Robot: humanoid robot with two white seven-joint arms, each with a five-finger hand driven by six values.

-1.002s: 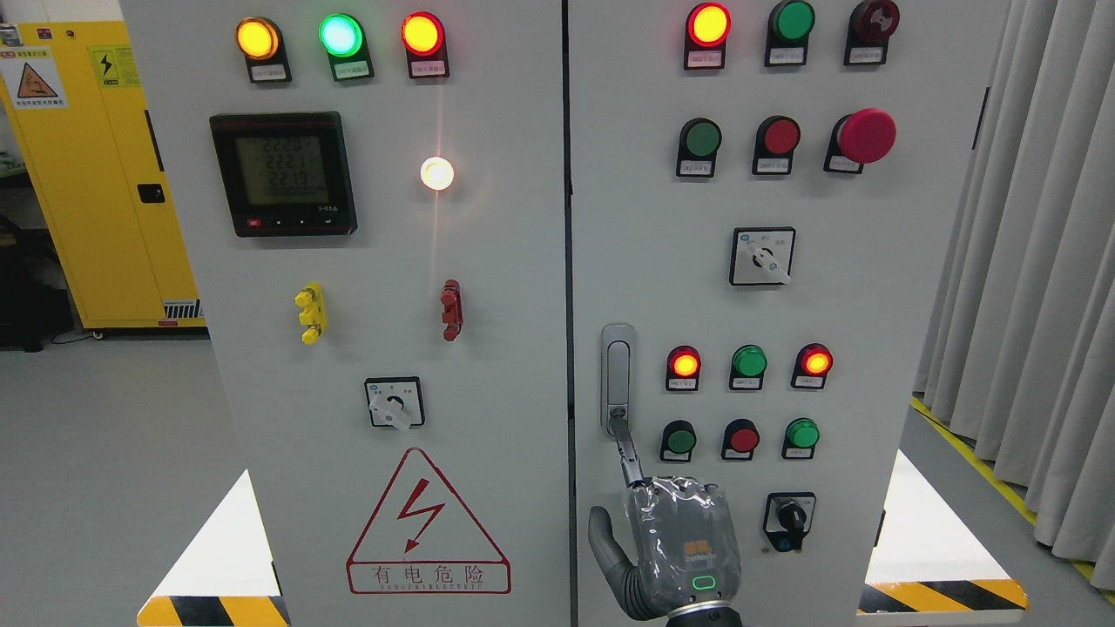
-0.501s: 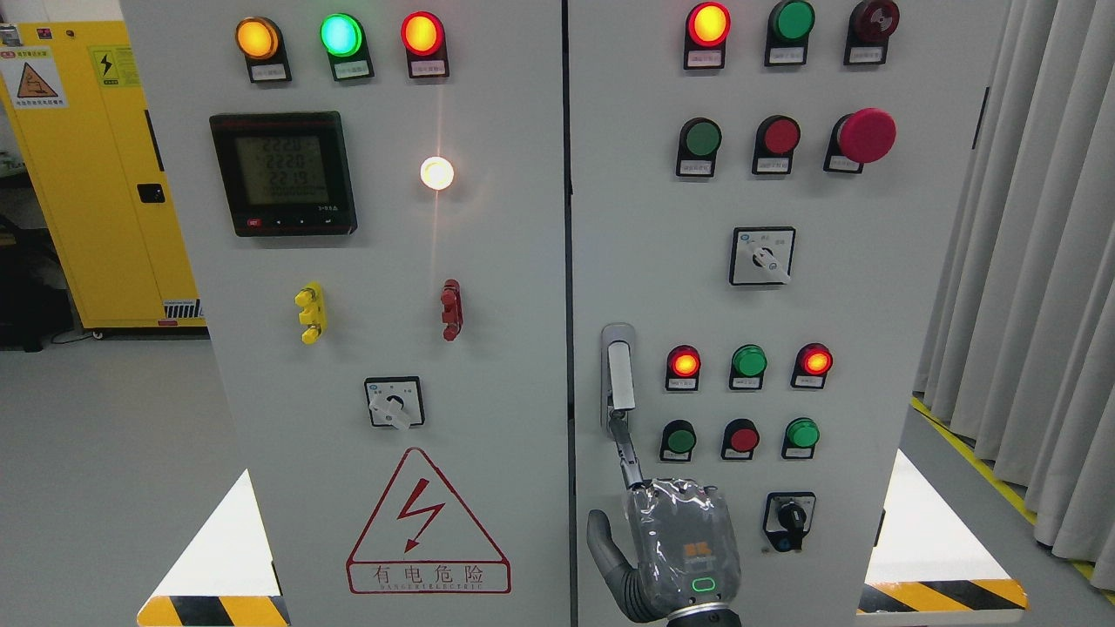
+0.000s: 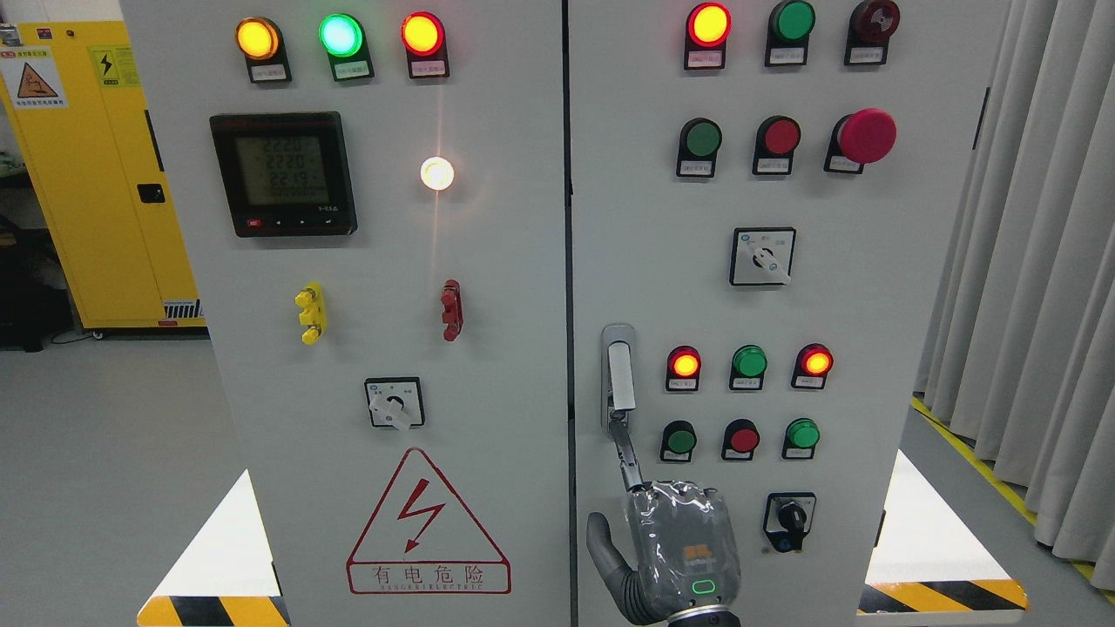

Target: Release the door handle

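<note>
The right hand extends one finger, its tip touching the base of the door handle directly above; the remaining fingers are curled, gripping nothing. Release step in hand. Next: withdraw the finger downward, clear of the handle.

Grey floor carries the grey control cabinet; a yellow cabinet stands on it at rear left; yellow line marks its right side
</note>
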